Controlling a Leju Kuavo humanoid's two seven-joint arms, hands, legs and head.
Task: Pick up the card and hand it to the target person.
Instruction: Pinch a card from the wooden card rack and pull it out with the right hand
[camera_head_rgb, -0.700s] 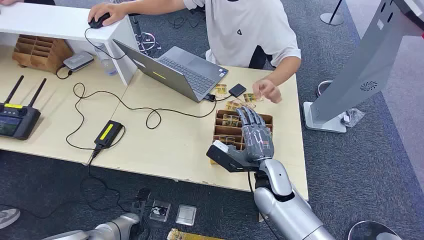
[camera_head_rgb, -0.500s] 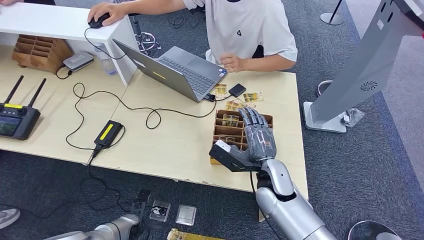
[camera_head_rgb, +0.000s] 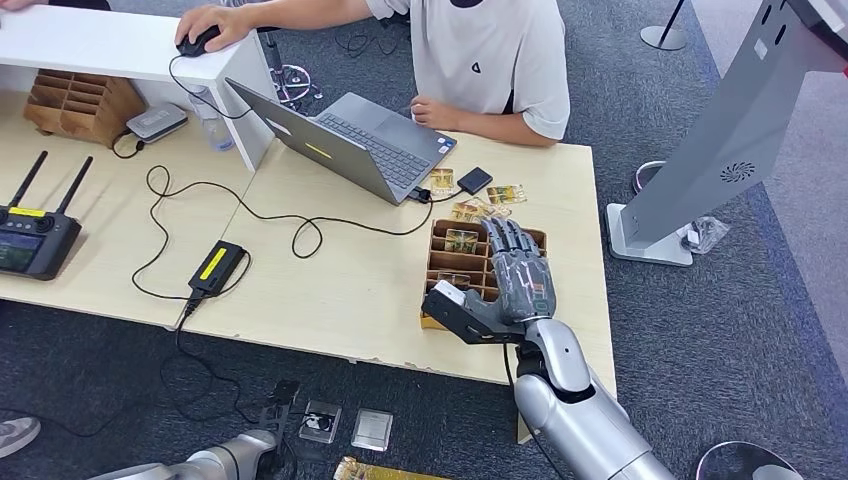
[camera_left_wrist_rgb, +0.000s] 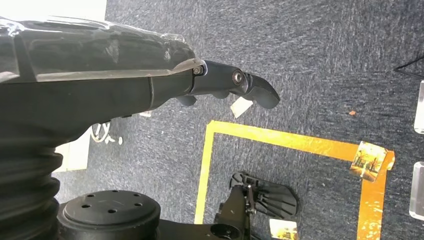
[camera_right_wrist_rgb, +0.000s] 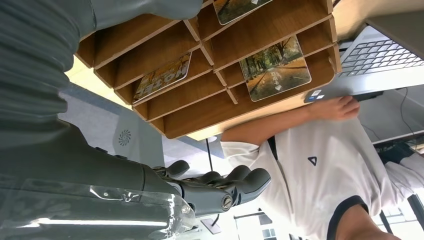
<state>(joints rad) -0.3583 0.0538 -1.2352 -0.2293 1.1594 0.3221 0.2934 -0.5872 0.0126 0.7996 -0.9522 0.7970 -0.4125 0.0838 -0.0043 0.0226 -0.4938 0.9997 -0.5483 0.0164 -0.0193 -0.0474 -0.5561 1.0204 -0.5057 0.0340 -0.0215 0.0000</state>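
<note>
step in hand: the reach for a card is judged to be under way; nothing has been lifted yet.
right hand: the right hand (camera_head_rgb: 515, 275) is seen at lower centre-right of the head view, palm down with fingers spread over the wooden card tray (camera_head_rgb: 436, 262). nothing is held in it; in the right wrist view the fingers (camera_right_wrist_rgb: 235, 182) are seen extended and apart, clear of the tray.
left hand: the left hand (camera_left_wrist_rgb: 220, 85) is seen hanging over dark carpet in the left wrist view. its fingers are lightly curled; whether anything is held cannot be told.
card: a card (camera_head_rgb: 461, 240) lies in an upper compartment of the tray, just left of the right hand's fingertips. in the right wrist view the same kind of card (camera_right_wrist_rgb: 274, 68) is seen lying flat in a compartment at upper right of the frame. more loose cards (camera_head_rgb: 506, 194) lie on the table (camera_head_rgb: 330, 280) above the tray.
target person: a person in a white shirt (camera_head_rgb: 490, 60) is seated at the top centre of the head view, one hand on a mouse, the other at the laptop (camera_head_rgb: 350, 140).
next move: the fingers would need to be lowered into one compartment and closed on a card's edge; a flat card between dividers is judged awkward to pinch.
change: the person's hand, earlier beside the loose cards above the tray, has been drawn back to the laptop. the right hand has been shifted only slightly over the tray.
</note>
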